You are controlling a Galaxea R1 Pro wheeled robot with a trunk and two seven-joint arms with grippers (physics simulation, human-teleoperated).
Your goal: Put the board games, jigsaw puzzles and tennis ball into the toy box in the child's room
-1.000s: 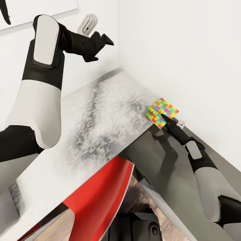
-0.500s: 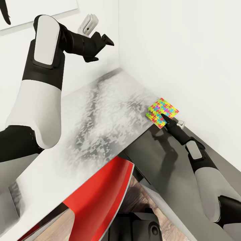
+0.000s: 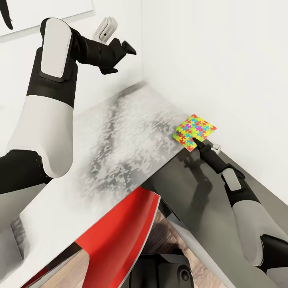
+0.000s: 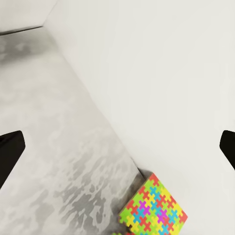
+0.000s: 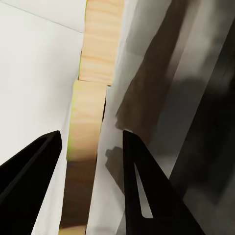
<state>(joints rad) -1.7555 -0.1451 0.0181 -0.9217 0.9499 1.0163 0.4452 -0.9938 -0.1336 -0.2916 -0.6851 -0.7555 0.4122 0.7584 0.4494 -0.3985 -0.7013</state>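
Observation:
A multicolour jigsaw puzzle (image 3: 195, 130) lies tilted at the far right corner of the table (image 3: 120, 144), close to the wall. My right gripper (image 3: 196, 142) reaches up from below the table edge and is open around the puzzle's near edge. In the right wrist view its dark fingers (image 5: 142, 186) flank the board's pale wooden edge (image 5: 87, 127). My left gripper (image 3: 129, 47) is held high near the wall corner, open and empty. Its wrist view looks down on the puzzle (image 4: 154, 210). The toy box, board games and tennis ball are out of view.
A red chair (image 3: 120, 236) stands tucked against the table's near edge. The table's dark grey side panel (image 3: 204, 212) drops away beside my right arm. White walls close in behind and to the right of the table. Wood floor (image 3: 160, 228) shows below.
The puzzle's near edge has risen and the board has tipped up and shifted slightly toward the wall between my right gripper's open fingers. The left arm has not moved.

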